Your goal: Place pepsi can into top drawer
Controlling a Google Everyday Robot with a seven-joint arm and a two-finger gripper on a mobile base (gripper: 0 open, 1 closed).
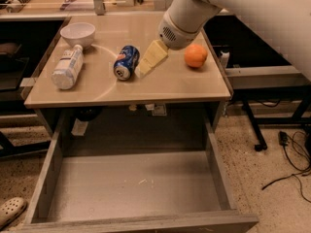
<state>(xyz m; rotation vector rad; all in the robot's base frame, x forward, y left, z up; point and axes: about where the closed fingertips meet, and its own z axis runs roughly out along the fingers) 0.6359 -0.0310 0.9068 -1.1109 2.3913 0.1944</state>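
On the beige worktop (170, 86) I see the small blue aluminium pepsi can (126, 62), my end effector (145, 68) just right of it, a round orange fruit (195, 56) further right. A white plastic bottle (67, 68) lies left, a white round bowl (77, 33) behind it. The grey wood-grain top drawer (131, 183) juts out below.

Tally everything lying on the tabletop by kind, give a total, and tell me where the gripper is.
Bowl: 1, the white bowl
Bottle: 1, the white plastic bottle, on its side
Can: 1, the pepsi can, on its side
Fruit: 1, the orange
Total: 4
The gripper is low over the tabletop, between the pepsi can and the orange, close beside the can.
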